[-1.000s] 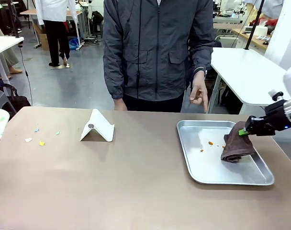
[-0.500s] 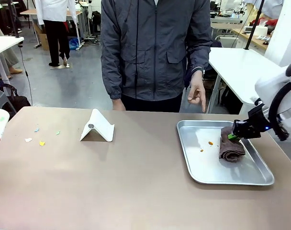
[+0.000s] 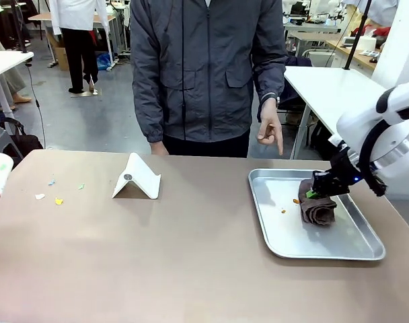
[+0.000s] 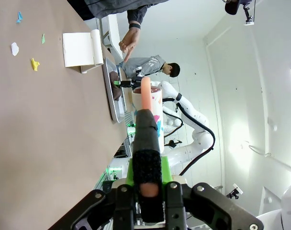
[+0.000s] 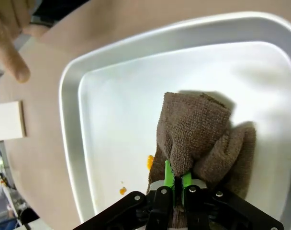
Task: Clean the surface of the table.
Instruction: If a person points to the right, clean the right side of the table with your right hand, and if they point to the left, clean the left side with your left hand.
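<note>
The taupe-brown table [image 3: 191, 256] carries several small coloured scraps [image 3: 58, 200] near its left end, also seen as scraps [image 4: 34, 63] in the left wrist view. My right gripper [image 3: 312, 194] is shut on a bunched brown cloth [image 3: 317, 210] that rests inside the silver tray [image 3: 325, 254]. From the wrist, the gripper [image 5: 176, 179] pinches the cloth [image 5: 193, 129] by a fold. Orange crumbs [image 5: 150, 162] lie just beside the cloth. My left gripper [image 4: 147, 167] is shut on a slim black and salmon handle [image 4: 145, 96], held above the table's left end.
A white folded stand [image 3: 137, 177] sits left of centre. The person stands at the far edge, one hand [image 3: 270, 130] pointing down beyond the tray's far rim. A glossy white table [image 3: 332, 94] stands behind at the right.
My right gripper has dragged the cloth leftward from the tray's right rim towards its middle. The person has shifted slightly to the left.
</note>
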Action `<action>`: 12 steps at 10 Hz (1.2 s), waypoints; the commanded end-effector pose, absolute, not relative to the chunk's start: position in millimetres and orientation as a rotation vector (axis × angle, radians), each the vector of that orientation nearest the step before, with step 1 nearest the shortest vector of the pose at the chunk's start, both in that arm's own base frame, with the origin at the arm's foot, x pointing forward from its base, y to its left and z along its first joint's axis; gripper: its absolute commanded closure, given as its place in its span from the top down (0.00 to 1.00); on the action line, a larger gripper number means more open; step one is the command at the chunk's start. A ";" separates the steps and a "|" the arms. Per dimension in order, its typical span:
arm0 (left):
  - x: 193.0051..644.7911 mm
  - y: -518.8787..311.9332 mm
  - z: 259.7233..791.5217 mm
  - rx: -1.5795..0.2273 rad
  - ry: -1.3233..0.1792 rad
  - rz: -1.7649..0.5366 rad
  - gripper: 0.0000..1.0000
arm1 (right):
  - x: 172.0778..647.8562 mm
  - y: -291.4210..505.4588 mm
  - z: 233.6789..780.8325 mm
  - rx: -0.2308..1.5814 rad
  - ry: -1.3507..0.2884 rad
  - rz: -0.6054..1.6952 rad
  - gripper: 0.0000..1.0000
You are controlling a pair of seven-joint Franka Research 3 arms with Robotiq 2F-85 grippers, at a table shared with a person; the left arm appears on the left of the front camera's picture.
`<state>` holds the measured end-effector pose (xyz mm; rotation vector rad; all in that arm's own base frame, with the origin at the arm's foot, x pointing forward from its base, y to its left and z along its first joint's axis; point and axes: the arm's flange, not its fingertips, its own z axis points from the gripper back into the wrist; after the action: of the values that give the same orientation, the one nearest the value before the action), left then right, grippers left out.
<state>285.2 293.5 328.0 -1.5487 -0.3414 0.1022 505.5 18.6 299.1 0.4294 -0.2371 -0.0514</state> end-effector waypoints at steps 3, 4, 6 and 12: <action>280.7 293.7 331.8 -1.546 -0.340 0.095 0.07 | 515.6 62.4 296.7 0.497 -0.167 0.062 0.06; 280.7 293.7 331.8 -1.546 -0.340 0.095 0.07 | 515.0 74.7 296.3 0.509 -0.155 0.095 0.06; 280.7 293.7 331.8 -1.546 -0.340 0.095 0.07 | 509.6 100.3 297.0 0.518 -0.143 0.169 0.06; 280.7 293.7 331.8 -1.546 -0.340 0.095 0.07 | 490.7 127.8 296.2 0.422 -0.099 0.339 0.06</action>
<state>285.1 293.5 327.9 -1.5488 -0.3413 0.1024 497.3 133.8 297.5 0.4474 -0.1113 0.3134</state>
